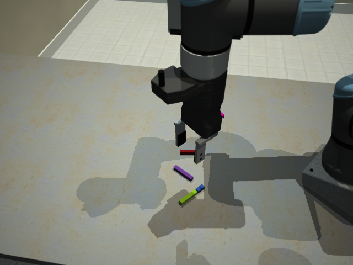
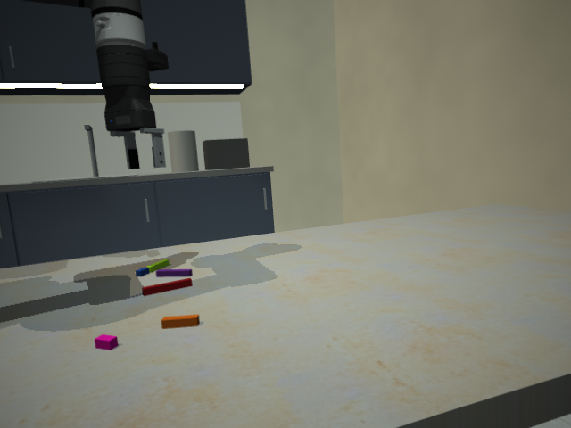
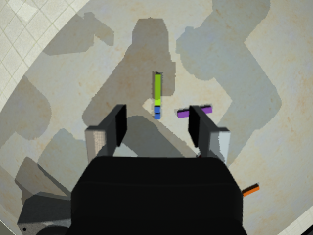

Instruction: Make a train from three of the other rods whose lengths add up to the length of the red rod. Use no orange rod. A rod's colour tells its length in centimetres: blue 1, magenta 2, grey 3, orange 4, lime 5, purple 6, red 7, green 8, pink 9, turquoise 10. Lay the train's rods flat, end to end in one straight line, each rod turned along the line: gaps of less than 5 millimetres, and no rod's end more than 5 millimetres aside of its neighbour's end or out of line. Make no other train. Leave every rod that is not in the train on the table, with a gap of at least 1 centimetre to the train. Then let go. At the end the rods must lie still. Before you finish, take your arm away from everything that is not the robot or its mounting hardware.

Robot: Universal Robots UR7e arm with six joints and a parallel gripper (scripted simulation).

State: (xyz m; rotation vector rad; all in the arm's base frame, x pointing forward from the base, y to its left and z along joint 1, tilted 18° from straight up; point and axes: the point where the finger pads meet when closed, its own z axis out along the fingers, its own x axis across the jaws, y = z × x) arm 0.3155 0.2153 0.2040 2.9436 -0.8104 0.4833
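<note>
My gripper (image 1: 190, 148) (image 2: 145, 157) (image 3: 157, 117) is open and empty, hanging high above the table. A lime rod (image 1: 188, 197) (image 2: 159, 265) (image 3: 156, 89) and a blue rod (image 1: 199, 187) (image 2: 142, 271) (image 3: 156, 113) lie end to end in one line. A purple rod (image 1: 183, 173) (image 2: 173, 272) lies close by, apart from them. The red rod (image 1: 187, 152) (image 2: 167, 286) lies flat beyond the purple one, partly hidden by a finger in the top view. A magenta rod (image 1: 222, 115) (image 2: 105, 341) lies further off, mostly hidden behind the gripper in the top view.
An orange rod (image 2: 180, 321) (image 3: 250, 190) lies between the red and magenta rods. The robot's base (image 1: 330, 176) stands at the table's right side. The table edge (image 2: 484, 409) runs along the front in the exterior view.
</note>
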